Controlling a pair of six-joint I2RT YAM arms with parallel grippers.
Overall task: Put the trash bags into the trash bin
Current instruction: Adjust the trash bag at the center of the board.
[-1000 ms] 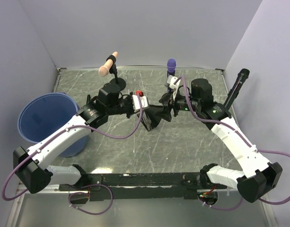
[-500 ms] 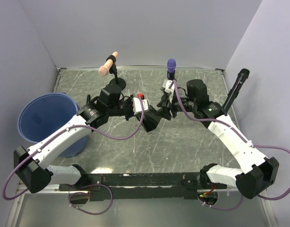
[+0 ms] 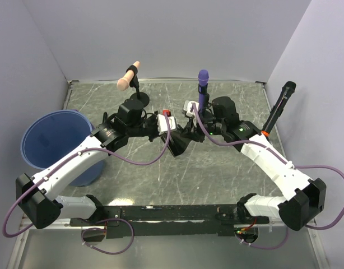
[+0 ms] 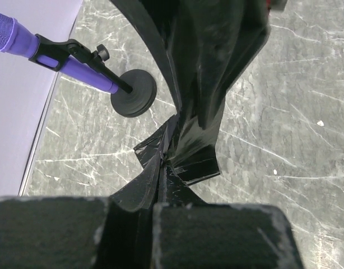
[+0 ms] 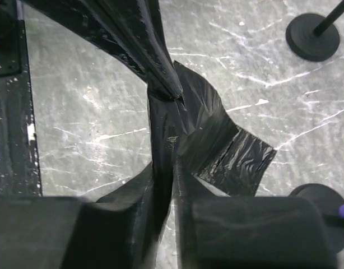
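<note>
Over the gray surface (image 3: 217,174), left tool (image 4: 155,204) and right tool (image 5: 173,196) are each clamping tight on 1 black trash bag (image 3: 179,144).

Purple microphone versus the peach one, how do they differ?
The purple microphone stands nearly upright, head up; the peach microphone tilts, head low to the left. The purple one is set to the right of the peach one. Both sit on black round-based stands.

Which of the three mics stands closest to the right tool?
The purple mic, just behind the right tool; the peach mic stands farther left, and the black mic leans at the far right.
</note>
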